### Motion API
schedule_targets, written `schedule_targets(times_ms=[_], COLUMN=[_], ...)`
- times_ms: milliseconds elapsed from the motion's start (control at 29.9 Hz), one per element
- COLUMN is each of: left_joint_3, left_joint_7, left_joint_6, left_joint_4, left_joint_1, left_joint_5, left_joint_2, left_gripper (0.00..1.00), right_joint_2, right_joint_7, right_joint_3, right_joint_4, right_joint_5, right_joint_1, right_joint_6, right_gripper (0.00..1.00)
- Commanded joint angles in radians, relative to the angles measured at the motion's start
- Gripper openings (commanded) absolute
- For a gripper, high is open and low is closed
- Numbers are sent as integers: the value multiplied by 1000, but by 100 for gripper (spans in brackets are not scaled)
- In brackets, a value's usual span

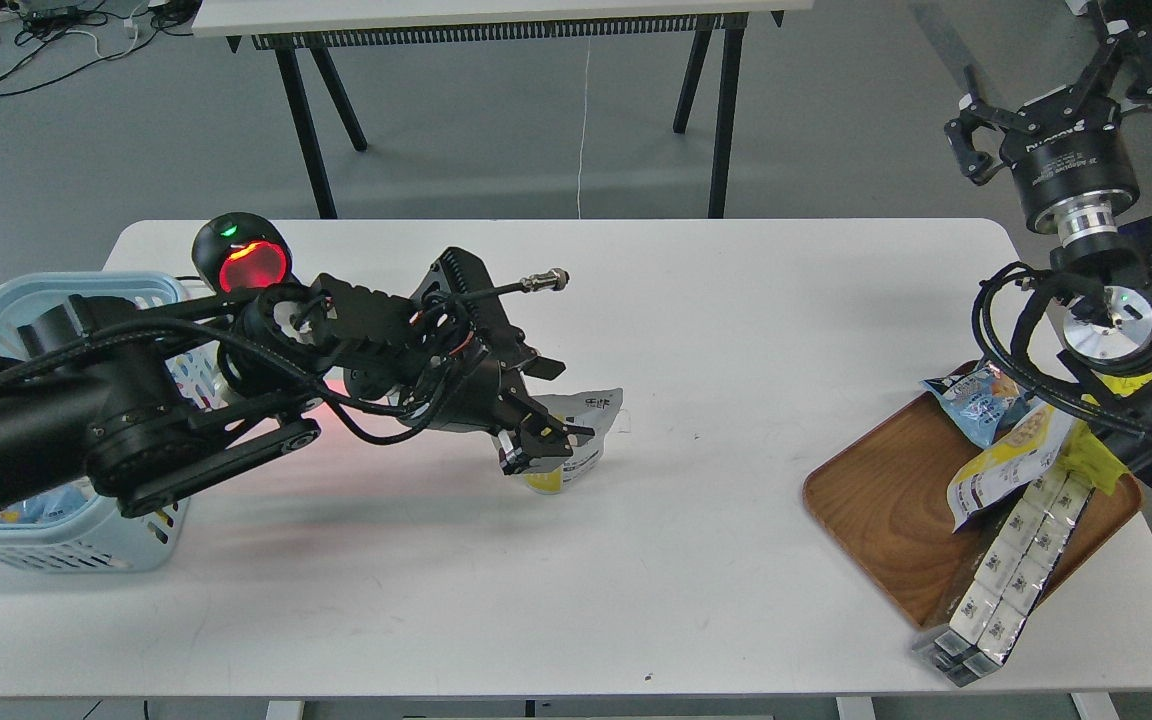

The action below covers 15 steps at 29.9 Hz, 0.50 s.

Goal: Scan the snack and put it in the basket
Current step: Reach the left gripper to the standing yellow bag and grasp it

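Note:
The snack (pixel 584 436), a yellow foil pouch with a white-grey printed side, stands upright at the middle of the white table. My left gripper (pixel 543 405) reaches it from the left and is open, one finger above and behind the pouch's top-left corner, the other in front of its left half, hiding that part. The light-blue basket (pixel 6 298) stands at the table's left edge, largely hidden behind my left arm. My right gripper (pixel 1048 82) is raised beyond the table's right end, open and empty.
A black scanner (pixel 241 264) with a glowing red window stands at the back left, next to the basket. A brown wooden tray (pixel 886 500) at the right holds a blue packet (pixel 981 398), a longer yellow-and-white pouch (pixel 1011 455) and boxed snacks (pixel 1011 565).

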Motion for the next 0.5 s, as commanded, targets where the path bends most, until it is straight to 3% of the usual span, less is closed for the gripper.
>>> schedule_targets(times_ms=[0, 134, 367, 468], left_joint_3=[0, 0, 0, -3], left_joint_7=[0, -3, -21, -26], left_joint_6=[0, 0, 0, 0], left_joint_4=[11, 45, 53, 53], left_joint_1=[2, 2, -1, -4], left_joint_5=[0, 0, 0, 0], left_joint_2=[-12, -13, -13, -13], left_gripper=[41, 16, 2, 0], right_joint_2=[6, 6, 6, 6], right_joint_7=[0, 0, 0, 0], right_joint_3=[2, 3, 2, 2], right_joint_4=[0, 0, 0, 0], right_joint_5=[0, -1, -1, -1], right_joint_1=[0, 0, 2, 3], right_joint_6=[0, 0, 0, 0], right_gripper=[99, 99, 99, 99])
